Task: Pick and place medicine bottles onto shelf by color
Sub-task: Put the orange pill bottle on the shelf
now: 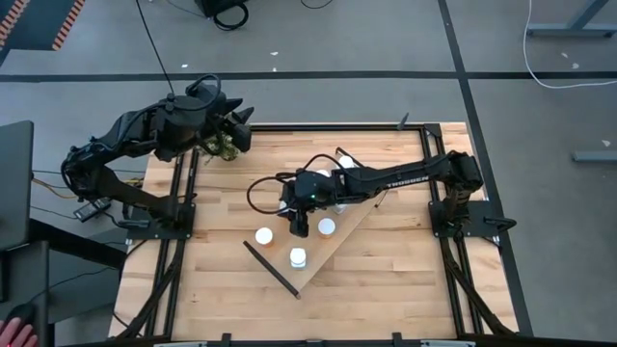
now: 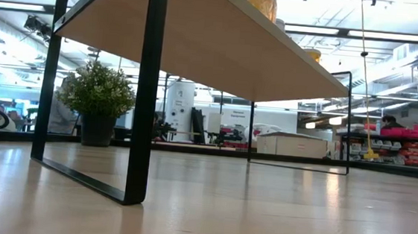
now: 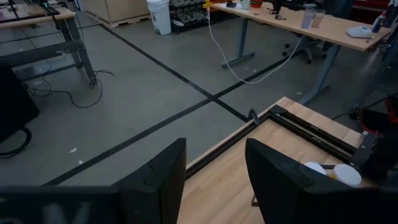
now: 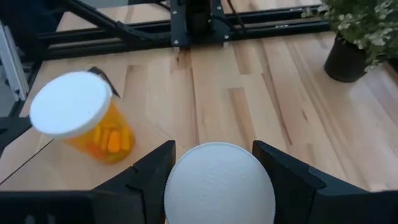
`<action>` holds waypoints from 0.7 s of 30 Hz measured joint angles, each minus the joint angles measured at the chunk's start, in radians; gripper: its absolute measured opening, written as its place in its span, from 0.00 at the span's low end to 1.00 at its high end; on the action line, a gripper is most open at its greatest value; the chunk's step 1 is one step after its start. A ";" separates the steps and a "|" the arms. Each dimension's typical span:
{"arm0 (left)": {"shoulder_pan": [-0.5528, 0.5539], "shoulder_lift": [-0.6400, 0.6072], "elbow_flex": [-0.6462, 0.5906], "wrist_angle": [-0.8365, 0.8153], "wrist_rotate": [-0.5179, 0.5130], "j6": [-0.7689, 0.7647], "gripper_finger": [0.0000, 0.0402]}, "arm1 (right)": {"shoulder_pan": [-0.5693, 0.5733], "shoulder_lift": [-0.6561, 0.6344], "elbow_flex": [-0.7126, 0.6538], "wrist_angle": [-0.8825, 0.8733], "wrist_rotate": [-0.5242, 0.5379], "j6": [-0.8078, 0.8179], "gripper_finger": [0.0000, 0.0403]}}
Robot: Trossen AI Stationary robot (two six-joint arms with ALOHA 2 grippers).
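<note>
1. The right gripper (image 4: 214, 163) is reaching over the shelf (image 1: 362, 224), its fingers (image 4: 147, 173) sitting on either side of a white-capped bottle (image 4: 219, 183); whether they are pressing on it cannot be told.
2. Just beside that bottle on the shelf, an orange bottle (image 4: 84, 120) with a white cap is standing, showing pills inside.
3. More bottles (image 1: 298, 256) are sitting along the shelf near the right gripper.
4. Beyond the shelf, at the table's far corner, a potted plant (image 4: 359, 34) is standing.
5. The left gripper (image 3: 214, 177) is hovering by that plant, well apart from the shelf, with its fingers spread and nothing between them.
</note>
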 joint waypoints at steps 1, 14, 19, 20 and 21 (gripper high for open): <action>0.000 0.000 0.000 0.000 0.000 0.000 0.43 | 0.000 0.000 0.000 -0.003 -0.002 0.001 0.54; 0.000 0.000 0.000 -0.005 0.000 0.000 0.43 | 0.004 -0.009 0.001 -0.046 -0.003 0.007 0.54; 0.000 0.000 0.000 -0.006 0.000 0.000 0.43 | 0.006 -0.009 0.001 -0.061 -0.003 0.007 0.54; 0.000 0.000 0.000 -0.006 0.000 0.000 0.43 | 0.007 -0.009 0.001 -0.061 -0.004 0.007 0.54; 0.000 0.000 0.000 -0.006 0.000 0.000 0.43 | 0.007 -0.009 0.001 -0.059 -0.004 0.007 0.54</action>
